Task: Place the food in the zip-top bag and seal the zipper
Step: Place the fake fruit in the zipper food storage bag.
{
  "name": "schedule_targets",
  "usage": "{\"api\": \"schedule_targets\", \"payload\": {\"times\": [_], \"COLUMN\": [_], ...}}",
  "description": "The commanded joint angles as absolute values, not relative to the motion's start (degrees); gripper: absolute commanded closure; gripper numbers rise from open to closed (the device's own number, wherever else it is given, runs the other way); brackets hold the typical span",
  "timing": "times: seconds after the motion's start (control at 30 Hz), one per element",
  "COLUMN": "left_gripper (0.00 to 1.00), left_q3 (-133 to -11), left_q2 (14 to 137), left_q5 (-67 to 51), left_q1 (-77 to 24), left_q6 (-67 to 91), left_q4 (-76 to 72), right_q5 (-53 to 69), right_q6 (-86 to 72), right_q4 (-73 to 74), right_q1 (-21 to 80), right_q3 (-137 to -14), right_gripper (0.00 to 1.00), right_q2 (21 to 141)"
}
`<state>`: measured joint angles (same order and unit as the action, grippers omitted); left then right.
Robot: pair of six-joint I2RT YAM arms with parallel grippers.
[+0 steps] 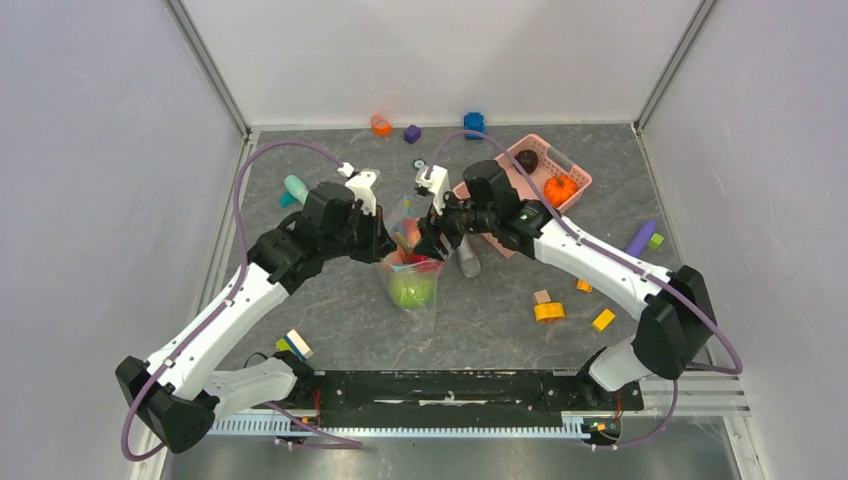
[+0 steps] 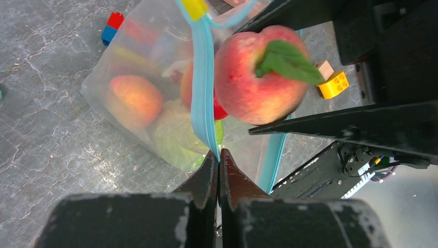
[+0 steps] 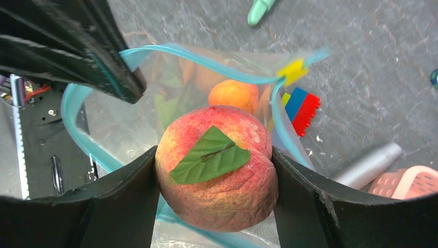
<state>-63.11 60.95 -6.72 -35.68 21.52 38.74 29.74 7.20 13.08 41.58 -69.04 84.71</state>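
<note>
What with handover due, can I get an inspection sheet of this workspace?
Surface: grey marbled table, items scattered on it.
Job's things: bag with its mouth open, green ball and other food inside; peach held over the mouth; pumpkin and a dark piece in the basket.
Clutter: blocks right of the bag, more at the far edge; mint stick; silver tube; purple stick.
Tools: left tool shut on the zipper; right tool shut on the peach.
Cables: purple cable looped along each arm, clear of the bag.
Surroundings: white walls on three sides; nothing else seen.
</note>
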Motion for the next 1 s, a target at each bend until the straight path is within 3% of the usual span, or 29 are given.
{"api": "schedule_targets", "payload": {"times": [0.0, 0.33, 0.57, 0.83, 0.97], "left_gripper": [0.98, 0.98, 0.98, 0.98, 0.98], "left_q3": [-62.8, -62.8, -62.6, -62.5, -62.5], "left_q2": [59.9, 59.8, 59.8, 59.8, 59.8], "left_q5": [-8.9, -9.5, -9.5, -9.2, -8.9], "left_q1": [-35.2, -35.2, -35.2, -35.2, -35.2], "left_q6": [21.3, 21.4, 21.7, 21.7, 21.8], "left_q4": [35.7, 35.4, 35.2, 35.2, 35.2], "right_q5": [21.6, 15.9, 10.6, 8.3, 8.3], "right_q6": [6.4, -5.9, -16.2, -17.0, -15.6], "right_q4": [19.1, 16.8, 9.3, 6.0, 5.6], "right_q1": [43.6, 45.3, 47.2, 48.1, 48.1], "right_q3": [-75.3, -80.1, -75.6, -73.3, -72.8], "right_gripper": [0.59, 0.38, 0.23, 0.03, 0.02], "right_q2": [88.2, 93.0, 92.4, 90.2, 88.7]}}
